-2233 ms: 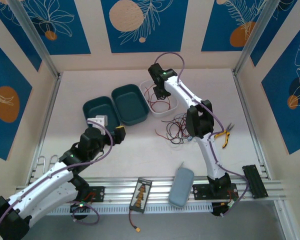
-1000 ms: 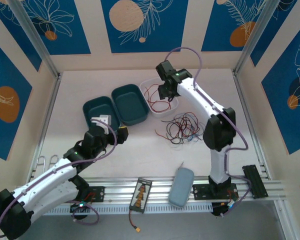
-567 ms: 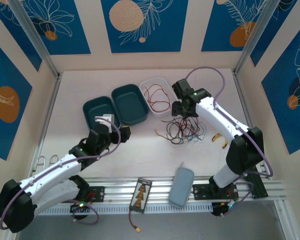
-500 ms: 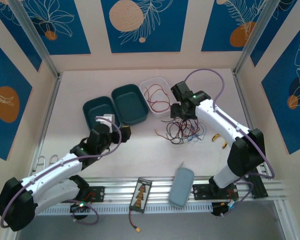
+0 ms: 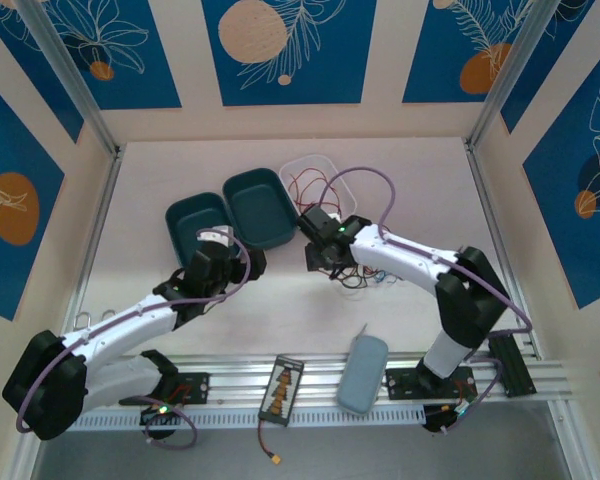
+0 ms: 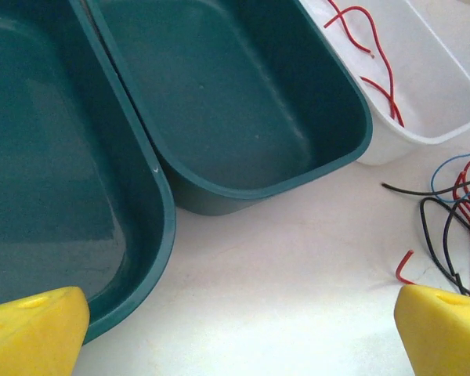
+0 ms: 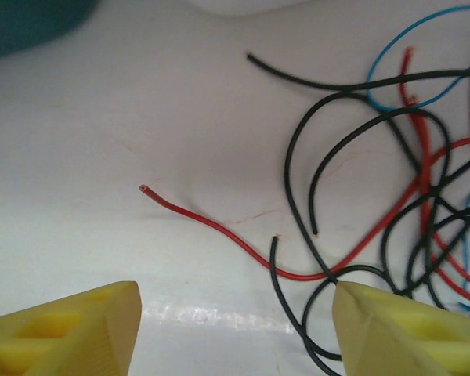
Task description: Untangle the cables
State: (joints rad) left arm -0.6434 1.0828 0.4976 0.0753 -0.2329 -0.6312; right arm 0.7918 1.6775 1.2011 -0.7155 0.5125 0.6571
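Observation:
The cables lie as a loose tangle of thin red, black and blue wires on the white table, right of centre. My right gripper hangs low at the tangle's left edge. In the right wrist view its yellow fingertips stand wide apart and the right gripper is open. A black wire end lies between them, and a red wire end lies just beyond. More red wires lie in the white tray. My left gripper is open over bare table near the teal trays.
Two teal trays sit side by side, left of the white tray. A grey case, a small circuit board and a short wire with a yellow plug lie by the front rail.
My right arm swung from over the white tray down and left to the tangle's left edge, and its jaws opened. My left gripper crept right and down, still open.

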